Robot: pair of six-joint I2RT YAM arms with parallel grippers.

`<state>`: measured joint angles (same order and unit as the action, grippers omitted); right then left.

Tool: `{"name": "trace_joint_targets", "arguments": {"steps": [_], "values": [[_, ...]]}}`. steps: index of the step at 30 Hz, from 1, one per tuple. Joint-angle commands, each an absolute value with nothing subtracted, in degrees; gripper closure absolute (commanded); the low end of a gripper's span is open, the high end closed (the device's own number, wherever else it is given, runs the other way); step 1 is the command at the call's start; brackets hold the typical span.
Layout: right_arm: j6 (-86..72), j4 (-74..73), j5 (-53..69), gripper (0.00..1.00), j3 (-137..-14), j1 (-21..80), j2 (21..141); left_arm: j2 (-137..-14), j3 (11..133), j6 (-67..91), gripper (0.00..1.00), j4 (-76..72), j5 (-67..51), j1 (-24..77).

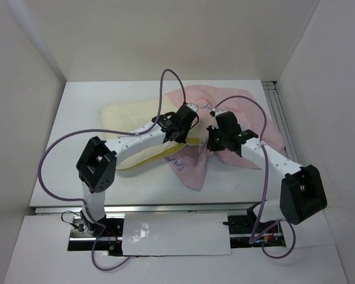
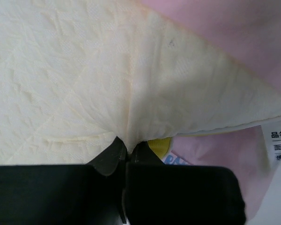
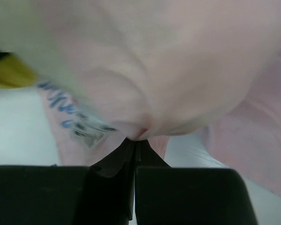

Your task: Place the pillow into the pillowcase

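Observation:
The cream-yellow pillow (image 1: 130,115) lies across the table's middle left, its right end reaching the pale pink pillowcase (image 1: 239,106), which is spread at the centre right. My left gripper (image 1: 178,131) is shut on a pinch of the pillow (image 2: 84,84) at its near edge; the white tag (image 2: 278,143) shows at the right of the left wrist view. My right gripper (image 1: 213,142) is shut on a fold of the pillowcase (image 3: 168,70), lifting the pink fabric; blue print (image 3: 61,105) shows at its edge.
White walls enclose the table on the left, the back and the right. A metal rail (image 1: 281,112) runs along the right edge. Purple cables loop over both arms. Bare tabletop (image 1: 83,100) lies at the left and the back.

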<state>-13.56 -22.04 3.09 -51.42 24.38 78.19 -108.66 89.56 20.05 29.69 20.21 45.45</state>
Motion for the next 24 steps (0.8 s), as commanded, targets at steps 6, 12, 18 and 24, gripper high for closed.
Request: {"name": "trace_joint_targets", "arguments": {"steps": [6, 12, 18, 24], "values": [[-12.8, -17.6, 21.9, 1.0, -66.9, 28.2, 80.8, -112.4, 104.6, 26.4, 1.0, 27.4, 16.2, 46.0], [-13.7, -10.3, 44.7, 1.0, -75.7, 29.4, 88.1, -112.4, 106.6, 30.1, 1.0, 27.9, 14.9, 46.0], [-22.1, 9.4, 74.8, 1.0, -74.2, 30.7, 89.7, -114.9, 107.1, 34.2, 1.0, 28.6, 15.0, 43.6], [-13.6, -3.5, 66.0, 1.0, -72.3, 30.7, 84.3, -114.3, 103.8, 37.7, 1.0, 28.0, 9.6, 40.5]]}}
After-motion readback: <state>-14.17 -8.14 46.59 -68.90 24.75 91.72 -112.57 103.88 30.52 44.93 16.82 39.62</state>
